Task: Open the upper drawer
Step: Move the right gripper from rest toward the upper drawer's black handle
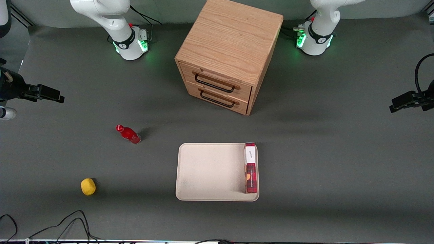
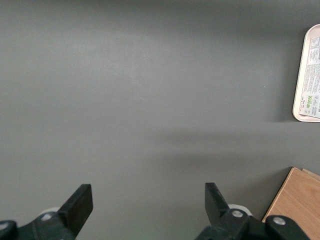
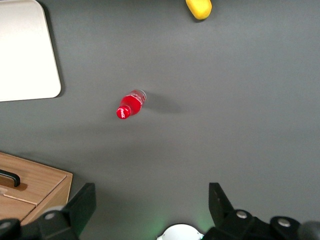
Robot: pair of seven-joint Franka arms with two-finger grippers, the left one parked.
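The small wooden cabinet [image 1: 230, 37] stands at the middle of the table, farther from the front camera than the tray. Its upper drawer [image 1: 217, 77] is shut and carries a black wire bar handle [image 1: 213, 83]. The matching lower drawer [image 1: 217, 98] is shut too. My right gripper [image 3: 150, 196] is open and empty, held high above the bare mat near the arm's base, well apart from the cabinet toward the working arm's end. A corner of the cabinet [image 3: 35, 186] and an end of a black handle [image 3: 10, 179] show in the right wrist view.
A red bottle [image 1: 129, 134] [image 3: 131, 104] stands on the mat between my gripper and the tray. A yellow lump [image 1: 88, 186] [image 3: 199, 8] lies nearer the front camera. A beige tray [image 1: 210, 171] [image 3: 25, 50] holds a red box [image 1: 250, 167].
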